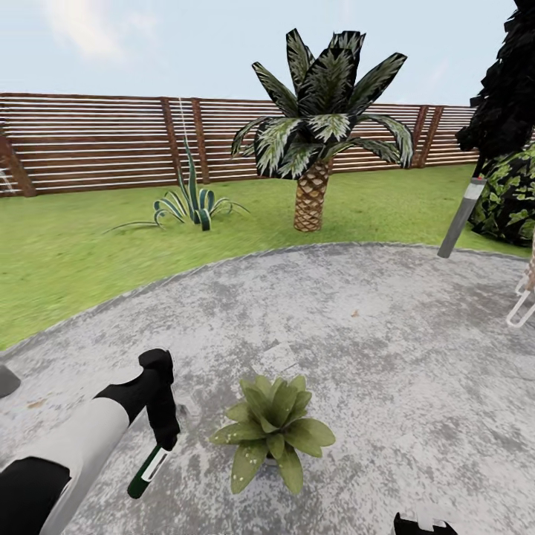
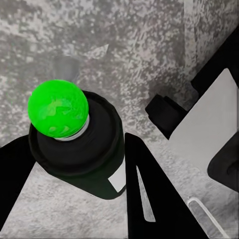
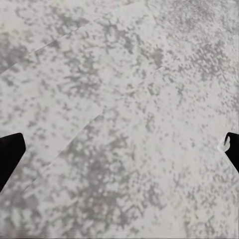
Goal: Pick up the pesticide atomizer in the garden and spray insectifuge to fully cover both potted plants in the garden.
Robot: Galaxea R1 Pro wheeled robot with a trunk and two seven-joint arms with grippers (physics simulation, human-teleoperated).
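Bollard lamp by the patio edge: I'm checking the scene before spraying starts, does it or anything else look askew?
No. The bollard lamp stands upright. The potted plant sits upright on the patio.

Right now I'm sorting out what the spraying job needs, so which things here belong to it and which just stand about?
Part of the job:
- pesticide atomizer, held in the left gripper
- potted plant on the patio

Just standing about:
- palm
- spiky plant on the lawn
- bollard lamp
- dark bush
- wooden fence
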